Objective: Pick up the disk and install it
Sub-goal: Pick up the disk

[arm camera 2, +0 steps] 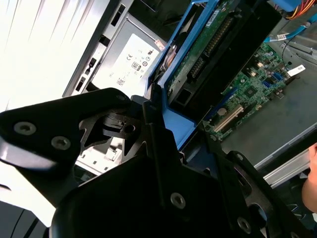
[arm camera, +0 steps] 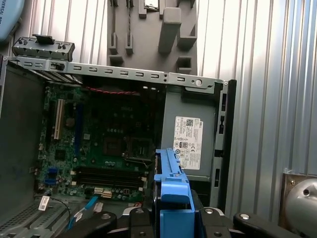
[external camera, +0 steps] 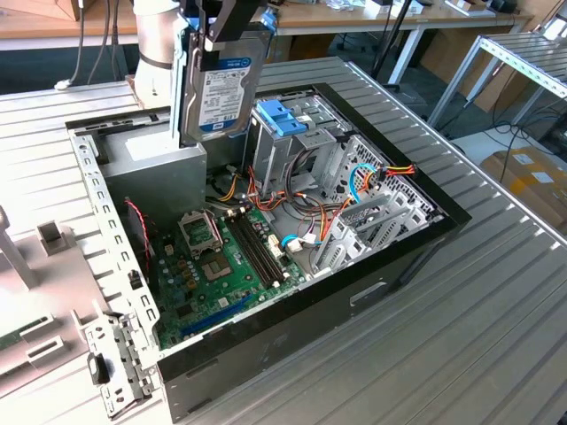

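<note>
The disk (external camera: pixel 221 93) hangs upright in the air, its white label with a blue strip facing the exterior view. It is above the back of the open computer case, over the grey power-supply box (external camera: pixel 155 173) and just beside the metal drive cage (external camera: pixel 297 150). My gripper (external camera: pixel 229 37) is shut on the disk's top edge. The second wrist view shows the disk's (arm camera 2: pixel 218 49) green circuit-board side and blue side pieces between the black fingers (arm camera 2: pixel 153 144). In the first wrist view a blue side piece of the disk (arm camera: pixel 171 183) sticks out from the gripper.
The computer case (external camera: pixel 434 221) lies open on a ridged metal table (external camera: pixel 478 336). Inside it are a green motherboard (external camera: pixel 217 261), loose coloured cables (external camera: pixel 306 208) and a light-blue latch (external camera: pixel 282 118) atop the cage. A grey moulded tray (external camera: pixel 35 266) lies at the exterior view's left.
</note>
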You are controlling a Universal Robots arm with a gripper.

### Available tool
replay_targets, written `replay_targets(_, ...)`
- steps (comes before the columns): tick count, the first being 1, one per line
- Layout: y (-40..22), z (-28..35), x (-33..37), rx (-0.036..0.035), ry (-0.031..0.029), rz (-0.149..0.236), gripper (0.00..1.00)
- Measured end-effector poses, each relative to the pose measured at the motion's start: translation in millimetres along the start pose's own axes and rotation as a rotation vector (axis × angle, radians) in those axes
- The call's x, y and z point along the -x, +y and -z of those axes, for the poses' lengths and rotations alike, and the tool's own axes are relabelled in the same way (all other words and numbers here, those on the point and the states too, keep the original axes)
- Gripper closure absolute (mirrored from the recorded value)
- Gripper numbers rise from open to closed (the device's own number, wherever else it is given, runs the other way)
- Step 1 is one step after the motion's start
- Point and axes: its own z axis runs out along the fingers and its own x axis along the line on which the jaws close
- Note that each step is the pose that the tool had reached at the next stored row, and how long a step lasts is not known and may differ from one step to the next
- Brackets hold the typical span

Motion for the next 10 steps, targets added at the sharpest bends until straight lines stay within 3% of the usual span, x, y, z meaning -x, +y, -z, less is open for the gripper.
replay_targets(10,-2.0,-0.1,-3.3,-0.0001,0.0000,0.000,0.63)
